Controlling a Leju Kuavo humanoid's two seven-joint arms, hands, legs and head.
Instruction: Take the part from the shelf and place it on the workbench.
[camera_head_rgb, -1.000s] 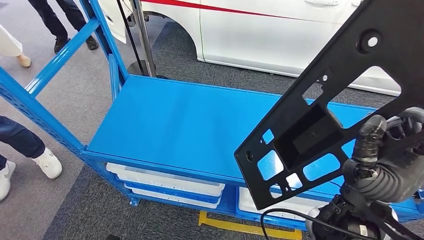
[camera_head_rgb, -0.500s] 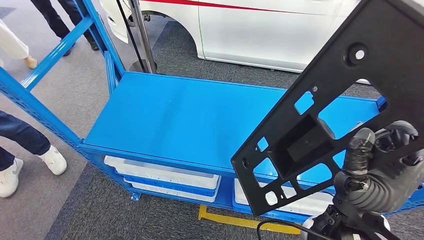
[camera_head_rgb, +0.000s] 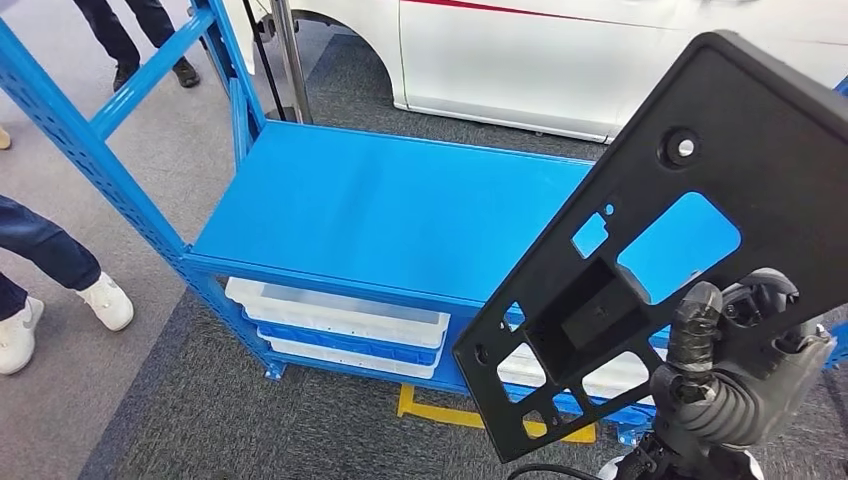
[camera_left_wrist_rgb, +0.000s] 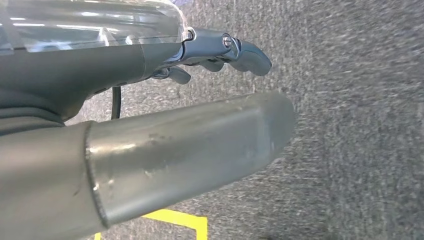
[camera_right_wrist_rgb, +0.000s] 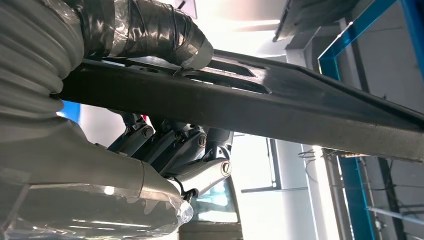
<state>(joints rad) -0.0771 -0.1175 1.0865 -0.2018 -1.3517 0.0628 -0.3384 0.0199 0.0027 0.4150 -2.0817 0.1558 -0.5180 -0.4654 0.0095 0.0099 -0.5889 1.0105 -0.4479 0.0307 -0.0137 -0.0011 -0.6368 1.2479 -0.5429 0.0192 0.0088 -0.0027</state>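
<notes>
The part (camera_head_rgb: 760, 130) is a large flat black plastic panel with several cutouts. My right hand (camera_head_rgb: 735, 375) grips its lower edge and holds it up, tilted, in front of the blue shelf (camera_head_rgb: 380, 210), whose top board is bare. In the right wrist view the taped thumb (camera_right_wrist_rgb: 150, 30) presses on one face of the part (camera_right_wrist_rgb: 280, 107) and the dark fingers (camera_right_wrist_rgb: 175, 145) clamp the other face. My left hand (camera_left_wrist_rgb: 100, 70) hangs over grey carpet with its fingers apart and holds nothing.
White trays (camera_head_rgb: 340, 315) sit on the shelf's lower level. A white car (camera_head_rgb: 520, 60) stands behind the shelf. People's feet (camera_head_rgb: 105, 300) are at the left beside a blue upright (camera_head_rgb: 100, 170). Yellow tape (camera_head_rgb: 440, 410) marks the carpet before the shelf.
The camera has moved: the shelf now sits higher in the picture and more floor shows in front of it. The part stays in my right hand, and its upper edge has come into the picture.
</notes>
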